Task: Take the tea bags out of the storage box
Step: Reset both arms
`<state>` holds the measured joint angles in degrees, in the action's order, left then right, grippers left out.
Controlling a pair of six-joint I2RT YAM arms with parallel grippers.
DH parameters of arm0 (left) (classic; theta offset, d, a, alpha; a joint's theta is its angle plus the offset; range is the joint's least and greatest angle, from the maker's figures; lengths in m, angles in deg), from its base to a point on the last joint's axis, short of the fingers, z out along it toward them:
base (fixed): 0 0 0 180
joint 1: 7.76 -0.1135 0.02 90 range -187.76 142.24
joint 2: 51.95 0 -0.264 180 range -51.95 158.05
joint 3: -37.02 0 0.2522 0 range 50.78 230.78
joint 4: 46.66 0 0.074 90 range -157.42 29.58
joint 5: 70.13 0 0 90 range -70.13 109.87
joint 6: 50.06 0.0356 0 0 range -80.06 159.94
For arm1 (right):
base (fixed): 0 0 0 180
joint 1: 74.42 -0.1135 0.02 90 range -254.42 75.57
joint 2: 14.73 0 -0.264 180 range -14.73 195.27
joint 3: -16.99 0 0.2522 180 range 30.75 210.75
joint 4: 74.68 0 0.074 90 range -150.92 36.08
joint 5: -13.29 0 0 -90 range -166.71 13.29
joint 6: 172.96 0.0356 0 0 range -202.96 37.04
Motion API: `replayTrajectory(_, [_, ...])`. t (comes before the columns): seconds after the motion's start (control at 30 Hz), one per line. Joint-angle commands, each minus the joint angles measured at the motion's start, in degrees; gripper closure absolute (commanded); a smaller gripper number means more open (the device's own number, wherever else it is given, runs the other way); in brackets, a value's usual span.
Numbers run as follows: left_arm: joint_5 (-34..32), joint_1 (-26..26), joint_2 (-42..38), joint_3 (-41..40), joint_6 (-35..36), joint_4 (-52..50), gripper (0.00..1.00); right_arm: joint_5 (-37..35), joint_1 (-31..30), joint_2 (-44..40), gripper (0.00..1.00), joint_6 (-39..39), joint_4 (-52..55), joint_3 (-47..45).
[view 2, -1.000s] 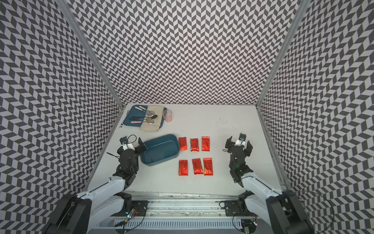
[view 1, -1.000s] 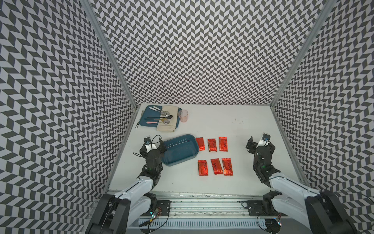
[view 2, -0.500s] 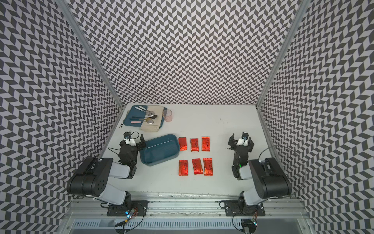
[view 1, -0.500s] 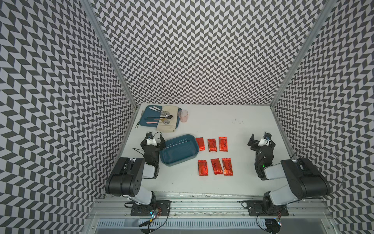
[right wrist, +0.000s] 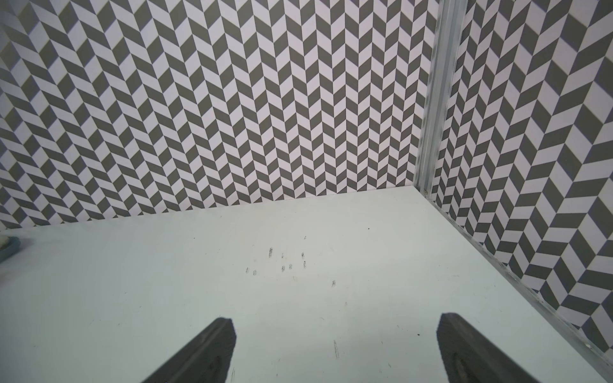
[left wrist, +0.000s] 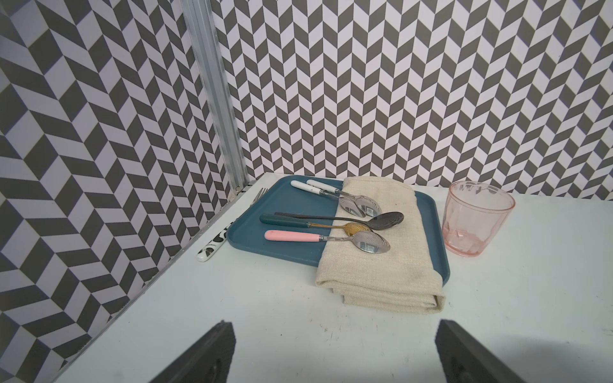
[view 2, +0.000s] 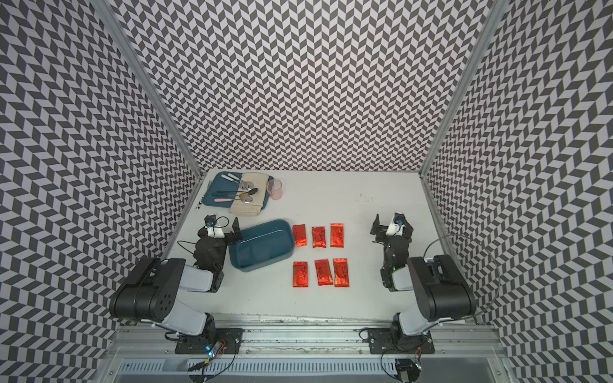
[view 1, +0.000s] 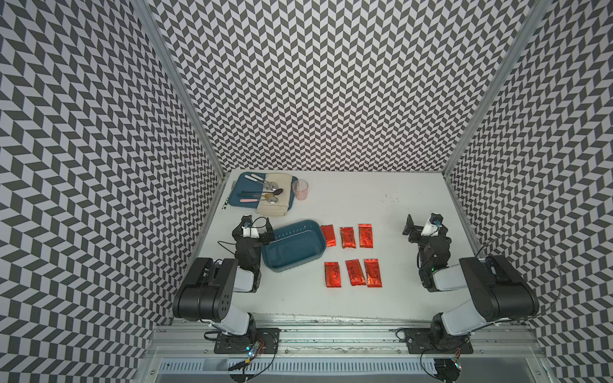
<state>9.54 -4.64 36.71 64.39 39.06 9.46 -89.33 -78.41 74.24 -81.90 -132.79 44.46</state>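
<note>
The teal storage box (view 1: 293, 247) (view 2: 262, 247) stands left of centre with nothing in it. Several red foil tea bags lie flat on the table to its right, in a far row (view 1: 347, 237) (view 2: 319, 237) and a near row (view 1: 355, 272) (view 2: 323, 272). My left gripper (view 1: 257, 227) (view 2: 222, 228) (left wrist: 331, 338) hovers open at the box's left end, facing the back wall and holding nothing. My right gripper (view 1: 424, 228) (view 2: 391, 227) (right wrist: 331, 331) is open over bare table right of the bags. Neither wrist view shows the box or the bags.
A flat blue tray (view 1: 243, 199) (left wrist: 285, 205) with spoons and a folded beige cloth (left wrist: 374, 262) sits at the back left. A pink glass (view 1: 300, 189) (left wrist: 474, 219) stands beside it and a fork (left wrist: 212, 248) lies along the left wall. Patterned walls close three sides.
Both arms have folded back, their dark elbows now raised near the front of the table. The grippers stay open near their earlier places.
</note>
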Motion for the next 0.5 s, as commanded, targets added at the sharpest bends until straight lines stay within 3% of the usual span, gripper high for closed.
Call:
replayTrajectory(0.0, [0.9, 0.0, 0.0, 0.4, 0.8, 1.8, 0.00, 0.8, 0.2, -0.8, 0.00, 0.0, -1.0, 0.7])
replayTrajectory(0.47, [0.9, 0.0, 0.0, 0.4, 0.8, 1.8, 0.00, 0.9, 0.1, -0.6, 0.00, -0.1, -1.7, 0.4])
